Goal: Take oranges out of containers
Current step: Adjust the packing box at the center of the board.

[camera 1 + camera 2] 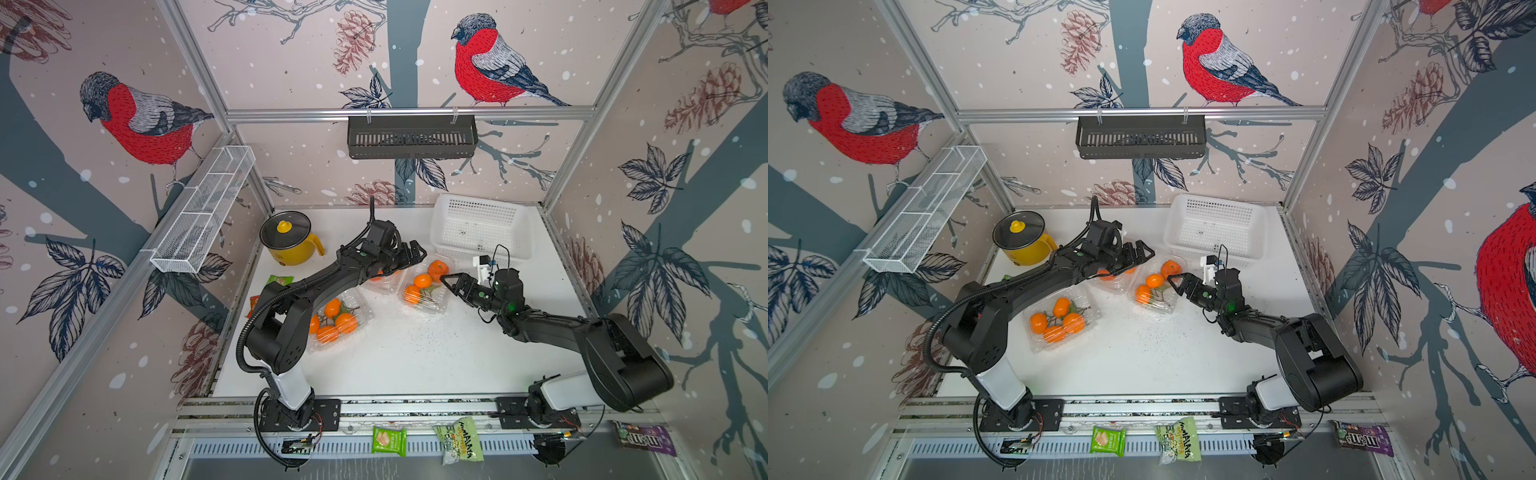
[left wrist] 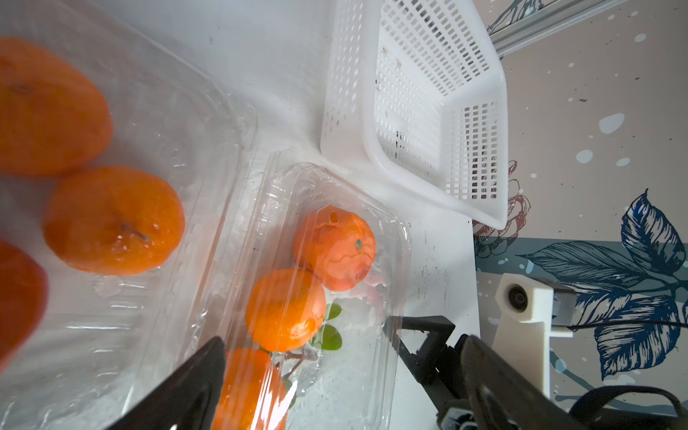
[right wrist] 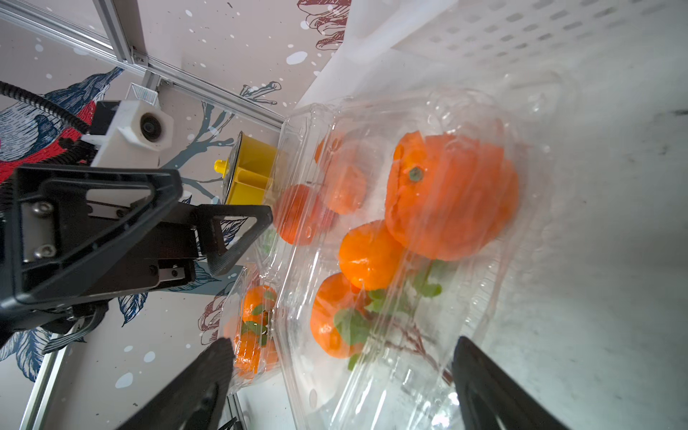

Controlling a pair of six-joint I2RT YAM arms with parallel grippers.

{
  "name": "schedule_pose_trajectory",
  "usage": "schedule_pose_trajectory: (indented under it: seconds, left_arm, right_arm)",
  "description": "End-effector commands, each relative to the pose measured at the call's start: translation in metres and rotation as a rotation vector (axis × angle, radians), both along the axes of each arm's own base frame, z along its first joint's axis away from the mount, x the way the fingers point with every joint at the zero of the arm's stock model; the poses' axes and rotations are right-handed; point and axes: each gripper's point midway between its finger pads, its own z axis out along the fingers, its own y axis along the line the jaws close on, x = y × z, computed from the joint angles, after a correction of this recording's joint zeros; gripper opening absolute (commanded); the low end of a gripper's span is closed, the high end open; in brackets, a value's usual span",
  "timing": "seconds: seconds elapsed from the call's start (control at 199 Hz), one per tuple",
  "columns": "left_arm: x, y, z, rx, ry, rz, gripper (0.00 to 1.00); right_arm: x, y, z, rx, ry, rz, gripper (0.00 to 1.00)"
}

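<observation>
Left gripper and right gripper gape empty by the flimsy-looking, slippery container beside the basket: I'd pinch its lid rim.

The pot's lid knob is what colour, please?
The knob is yellow, clearest in a top view.

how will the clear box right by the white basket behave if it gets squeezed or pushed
The clear box looks thin and creased, so it would probably buckle when squeezed. On the smooth white table it likely slides if pushed. Its three round oranges may roll inside, shifting the weight.
</observation>
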Motion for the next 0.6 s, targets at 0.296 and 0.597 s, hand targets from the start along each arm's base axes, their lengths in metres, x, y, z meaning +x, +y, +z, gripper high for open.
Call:
schedule_pose_trajectory:
  seconds: [0.296, 0.597]
  left_arm:
    - [-0.005, -0.006, 0.008, -0.030, 0.005, -0.023, 0.98]
    - [-0.030, 0.010, 0.027, -0.025, -0.014, 0.002, 0.98]
  right_arm:
    - [0.000, 0.003, 0.002, 0.019, 0.005, 0.005, 0.91]
    - [0.024, -0.045, 0.018, -0.266, -0.067, -0.169, 0.95]
